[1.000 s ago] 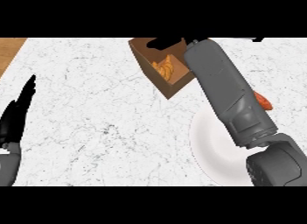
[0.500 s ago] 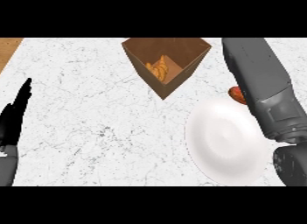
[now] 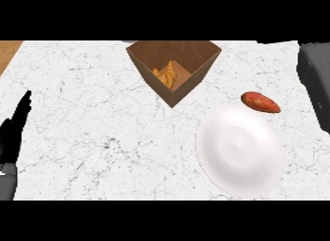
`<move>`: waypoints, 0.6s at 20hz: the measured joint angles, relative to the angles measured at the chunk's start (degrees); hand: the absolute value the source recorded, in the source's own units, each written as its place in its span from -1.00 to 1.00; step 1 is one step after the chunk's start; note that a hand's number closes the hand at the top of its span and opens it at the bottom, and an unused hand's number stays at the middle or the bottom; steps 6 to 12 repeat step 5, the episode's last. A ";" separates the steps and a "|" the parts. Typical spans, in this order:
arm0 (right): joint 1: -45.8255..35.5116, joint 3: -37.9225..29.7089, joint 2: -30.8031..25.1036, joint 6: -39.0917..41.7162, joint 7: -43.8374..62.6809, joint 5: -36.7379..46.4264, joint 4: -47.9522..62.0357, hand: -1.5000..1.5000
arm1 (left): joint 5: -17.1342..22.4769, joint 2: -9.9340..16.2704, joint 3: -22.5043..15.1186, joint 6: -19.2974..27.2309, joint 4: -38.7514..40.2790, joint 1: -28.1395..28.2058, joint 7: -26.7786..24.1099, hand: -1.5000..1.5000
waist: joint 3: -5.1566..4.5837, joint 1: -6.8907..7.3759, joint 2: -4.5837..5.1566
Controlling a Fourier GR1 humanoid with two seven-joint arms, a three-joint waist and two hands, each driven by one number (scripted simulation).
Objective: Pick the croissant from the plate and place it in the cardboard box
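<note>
Croissant (image 3: pixel 167 75): lies inside the cardboard box (image 3: pixel 195 80), against its inner left wall.
Progress: judged from this, the placing does not look done; the sweet potato is not on the plate.
Plate (image 3: pixel 240 150): white, nothing on it, just below and right of the box.
Sweet potato (image 3: pixel 260 101): reddish, on the counter (image 3: pixel 91 122), touching the plate's upper rim, right of the box.
Left hand (image 3: pixel 8 136): resting far left of the box, fingers straight, holding nothing.
Right hand: out of view; only the grey forearm (image 3: pixel 323 94) shows, right of the box.
</note>
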 measured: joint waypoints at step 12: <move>3.34 0.92 -5.33 6.59 -1.34 -0.40 -0.30 -1.00 | 0.17 0.56 0.75 -0.51 1.13 -1.11 0.13 0.00 | -0.01 -0.46 -0.16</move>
